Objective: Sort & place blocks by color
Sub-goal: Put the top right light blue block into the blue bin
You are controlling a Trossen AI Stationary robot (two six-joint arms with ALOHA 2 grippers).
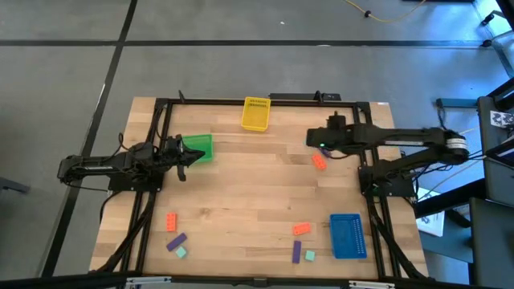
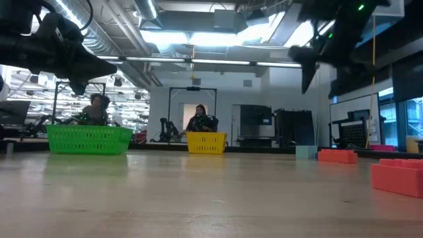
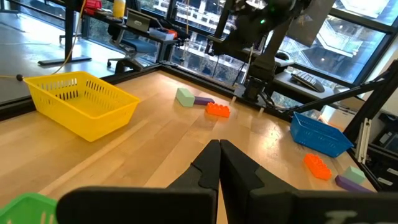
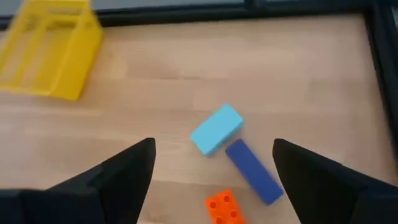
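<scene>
Three blocks lie flat on the table at the far right: a mint one (image 4: 216,129), a purple one (image 4: 253,171) and an orange one (image 4: 224,207). My right gripper (image 4: 212,149) hangs open above them, slanting down, a finger on either side and clear of them. More blocks lie near the front edge: orange (image 1: 171,221), purple (image 1: 177,241) and mint (image 1: 181,252) at the left, orange (image 1: 301,229), purple (image 1: 296,251) and mint (image 1: 309,255) at the right. My left gripper (image 1: 183,160) waits shut at the table's left, beside the green tray (image 1: 197,147).
A yellow tray (image 1: 255,113) stands at the far edge's middle, a blue tray (image 1: 348,235) at the front right. Bare wood lies in the table's middle. A black frame (image 1: 161,104) borders the table. People sit in the room beyond (image 2: 200,120).
</scene>
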